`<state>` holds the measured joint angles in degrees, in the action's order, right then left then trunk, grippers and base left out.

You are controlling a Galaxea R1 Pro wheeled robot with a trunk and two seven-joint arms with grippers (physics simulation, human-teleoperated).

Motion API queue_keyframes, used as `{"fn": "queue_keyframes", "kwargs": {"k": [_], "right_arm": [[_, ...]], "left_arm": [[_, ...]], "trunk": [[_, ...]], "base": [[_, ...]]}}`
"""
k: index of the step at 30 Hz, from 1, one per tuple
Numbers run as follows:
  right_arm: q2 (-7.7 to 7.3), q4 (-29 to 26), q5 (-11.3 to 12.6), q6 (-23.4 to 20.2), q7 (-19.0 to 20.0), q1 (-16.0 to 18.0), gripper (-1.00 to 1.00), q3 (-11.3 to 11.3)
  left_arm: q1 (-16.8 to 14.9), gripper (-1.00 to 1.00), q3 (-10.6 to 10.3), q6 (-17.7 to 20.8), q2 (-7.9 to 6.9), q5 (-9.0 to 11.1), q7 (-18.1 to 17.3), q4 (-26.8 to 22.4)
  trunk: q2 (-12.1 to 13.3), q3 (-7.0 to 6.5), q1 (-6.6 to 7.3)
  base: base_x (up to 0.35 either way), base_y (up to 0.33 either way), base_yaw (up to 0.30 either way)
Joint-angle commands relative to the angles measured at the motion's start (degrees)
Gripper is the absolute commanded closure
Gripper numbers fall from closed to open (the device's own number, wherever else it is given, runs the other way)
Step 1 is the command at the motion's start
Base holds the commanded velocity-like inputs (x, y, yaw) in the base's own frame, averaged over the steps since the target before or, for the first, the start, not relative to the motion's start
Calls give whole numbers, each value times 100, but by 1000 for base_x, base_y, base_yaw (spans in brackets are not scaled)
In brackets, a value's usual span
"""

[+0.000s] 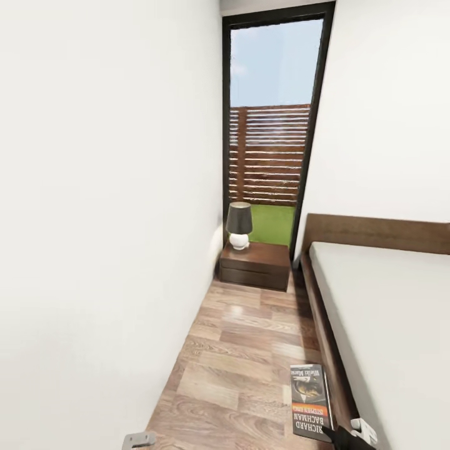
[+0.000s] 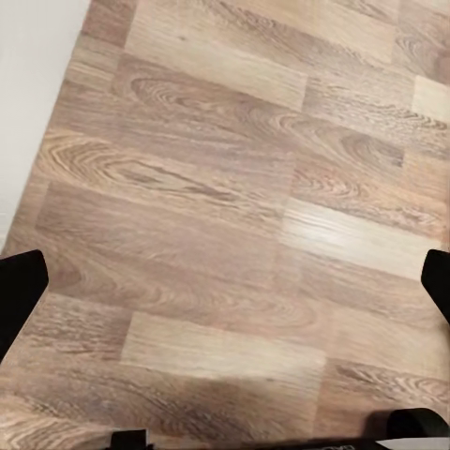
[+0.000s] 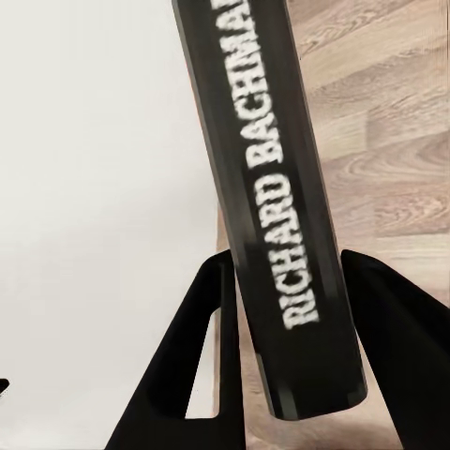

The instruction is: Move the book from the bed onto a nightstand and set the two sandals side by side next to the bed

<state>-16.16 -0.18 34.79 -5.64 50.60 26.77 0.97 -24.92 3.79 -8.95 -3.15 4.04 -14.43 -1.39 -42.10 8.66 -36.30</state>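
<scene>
Book [image 3: 281, 216] (spine lettered "RICHARD BACHMAN") sits clamped in the right gripper [image 3: 286, 309]; left gripper's [image 2: 225, 281] fingers spread wide.

1. Your right gripper [image 3: 291, 309] grips the book [image 3: 272, 187] by its black spine – white "RICHARD BACHMAN" lettering, a finger on each side.
2. The bed [image 1: 387, 312] lies just beside that gripper – flat light-grey mattress, dark wood frame.
3. The nightstand [image 1: 256, 264] stands well ahead of it, against the wall.

Glossy wood-plank floor [image 1: 237, 350], dark polished wooden nightstand [image 1: 256, 265], matt grey mattress on the bed [image 1: 387, 312], smooth paperback book [image 1: 309, 400].
</scene>
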Motion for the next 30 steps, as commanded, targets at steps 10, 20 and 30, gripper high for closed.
{"fn": "queue_keyframes", "kwargs": {"k": [10, 20, 30], "right_arm": [[-2, 0, 55, -60, 20, 5, 100, 8], [-3, 0, 55, -60, 20, 6, 100, 8], [-1, 0, 55, -60, 20, 5, 100, 8]], "left_arm": [[-4, -100, 34, -1, -2, 41, -42, 7], [-4, -100, 34, -1, -2, 43, -42, 7], [-4, -100, 39, -1, -3, 44, -42, 7]], "trunk": [[-7, 9, -3], [-7, 9, -3], [-7, 9, -3]], "base": [[29, 7, -271], [0, 0, -300], [52, 15, -233]]}}
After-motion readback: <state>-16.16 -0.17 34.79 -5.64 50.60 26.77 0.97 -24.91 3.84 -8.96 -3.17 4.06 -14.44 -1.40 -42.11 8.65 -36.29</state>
